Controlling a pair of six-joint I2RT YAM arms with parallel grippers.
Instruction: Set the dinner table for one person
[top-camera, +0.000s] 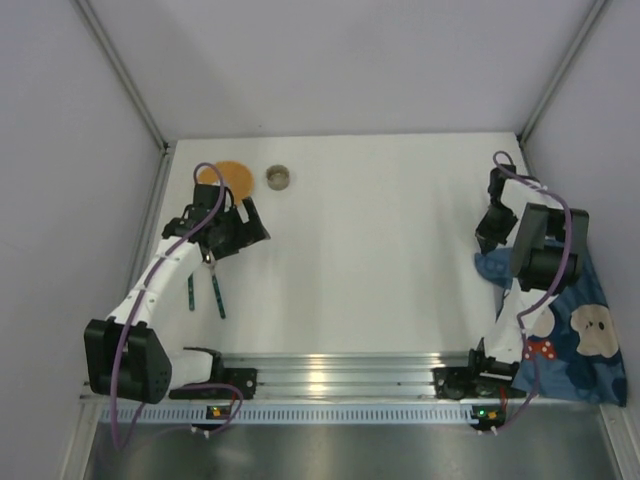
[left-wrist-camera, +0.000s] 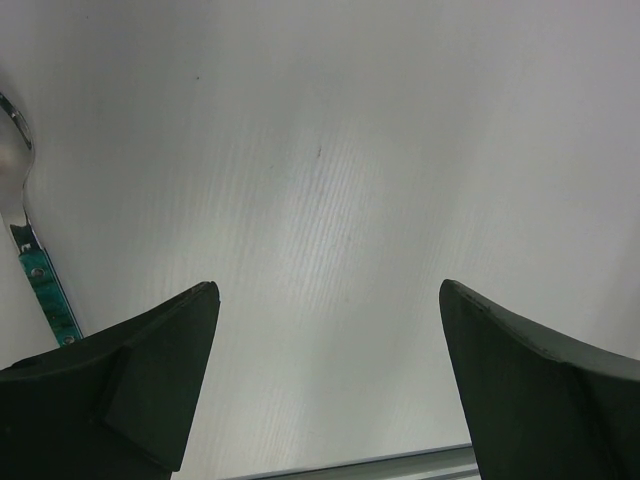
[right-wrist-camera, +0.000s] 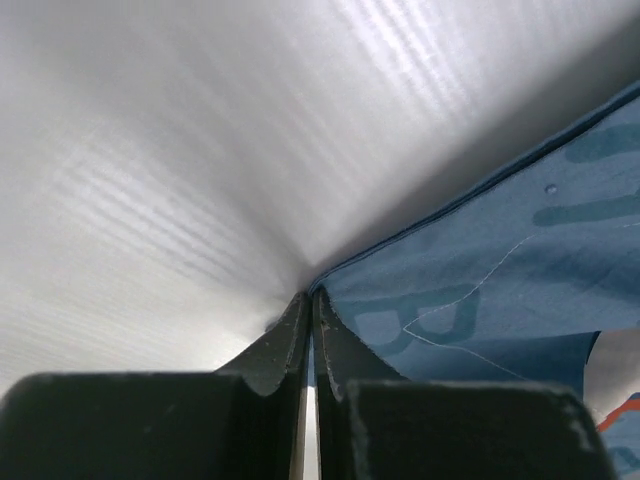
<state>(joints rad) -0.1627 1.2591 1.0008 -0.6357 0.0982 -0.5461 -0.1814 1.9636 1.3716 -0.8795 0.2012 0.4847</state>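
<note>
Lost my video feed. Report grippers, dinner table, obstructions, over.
Left gripper open, empty, over dinner table. Right gripper shut on blue placemat corner. Spoon alongside left, nothing blocking.

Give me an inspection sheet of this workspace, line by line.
Surface: white table.
Job's things: orange plate and small cup at far left; two green-handled cutlery pieces at near left; blue placemat at the right edge.
Clutter: nothing seen.
Pincers: left pincer open over the table; right pincer shut on the placemat's corner.
Cables: purple cable on each side, in loose loops.
Surroundings: plain walls; metal rail at the near edge.
</note>
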